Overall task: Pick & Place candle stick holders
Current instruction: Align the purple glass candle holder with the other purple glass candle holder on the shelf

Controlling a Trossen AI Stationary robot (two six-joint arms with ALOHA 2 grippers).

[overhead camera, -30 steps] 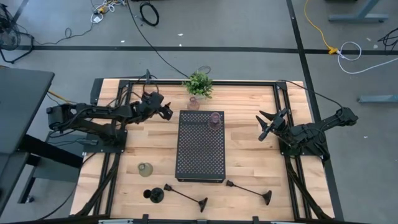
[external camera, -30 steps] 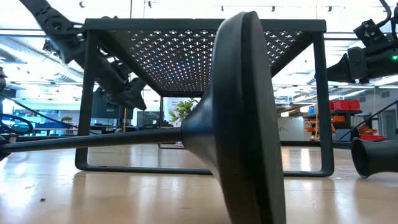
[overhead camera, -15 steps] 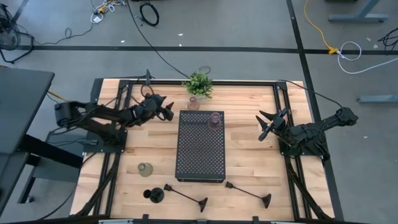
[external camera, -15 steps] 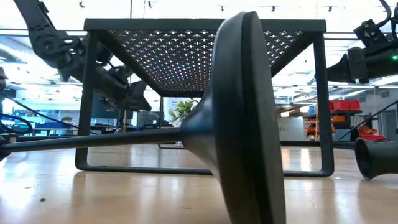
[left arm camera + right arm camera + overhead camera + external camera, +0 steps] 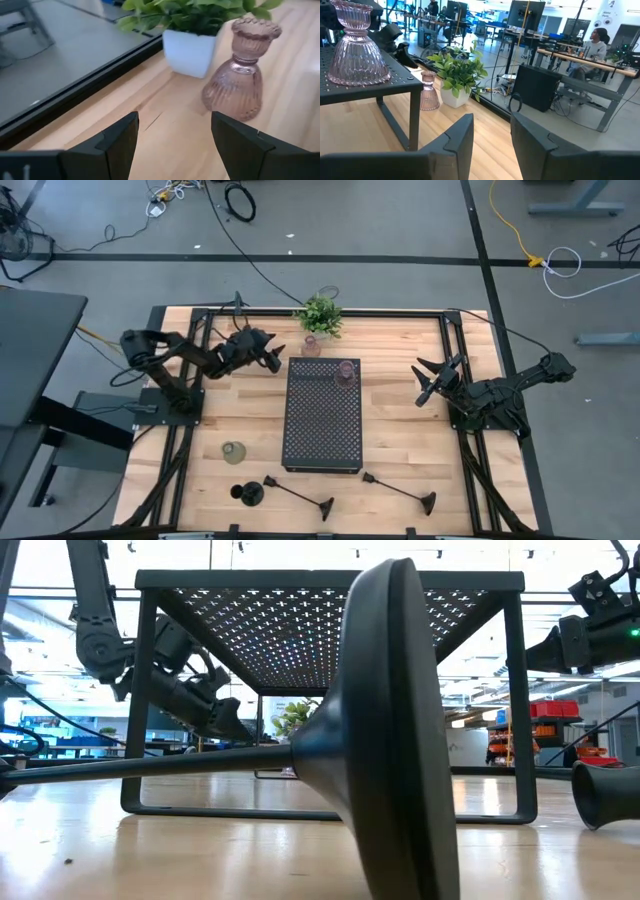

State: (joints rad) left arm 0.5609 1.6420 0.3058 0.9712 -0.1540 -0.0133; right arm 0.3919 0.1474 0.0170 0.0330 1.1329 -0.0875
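One pinkish glass holder [image 5: 346, 370] stands upright on the black perforated tray [image 5: 322, 420]. A second [image 5: 311, 346] stands on the table beside the potted plant [image 5: 319, 314]; it shows in the left wrist view [image 5: 241, 75]. An olive-green cup [image 5: 233, 451] stands at the near left. A short black holder [image 5: 249, 493] and two long-stemmed ones [image 5: 298, 495] [image 5: 400, 487] lie near the front edge. My left gripper [image 5: 274, 359] is open, left of the second pink holder and apart from it. My right gripper [image 5: 428, 380] is open and empty, right of the tray.
The tray stands on legs at the table's middle. The potted plant sits at the far edge. A black frame runs around the table. A long-stemmed holder's round base [image 5: 390, 730] fills the low view. Bare wood lies between the tray and each arm.
My left gripper has gone a little toward the table's right edge and the pink holder by the plant, and its arm has folded up. Nothing on the table has moved.
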